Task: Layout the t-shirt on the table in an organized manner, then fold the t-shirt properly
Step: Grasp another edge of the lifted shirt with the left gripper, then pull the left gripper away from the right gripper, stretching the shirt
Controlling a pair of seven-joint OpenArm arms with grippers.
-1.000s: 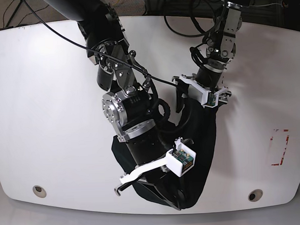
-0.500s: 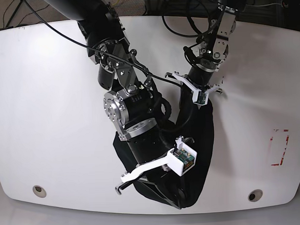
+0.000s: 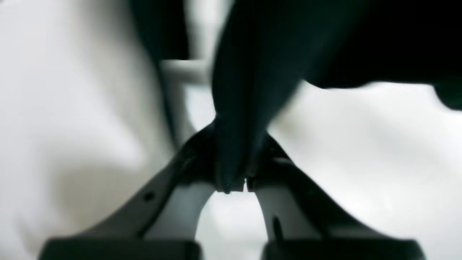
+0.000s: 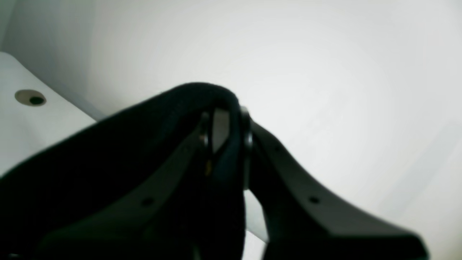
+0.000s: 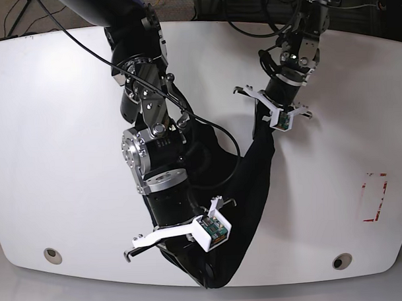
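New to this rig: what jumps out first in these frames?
A black cloth t-shirt hangs in a dark sling between both arms, above the glossy white table. The left gripper, upper right in the base view, pinches one end; the right gripper, low centre, clamps the other. A red rectangular marking sits far right.

The t-shirt (image 5: pixel 255 175) shows no graphic, its lower part hidden behind the right arm (image 5: pixel 155 159).
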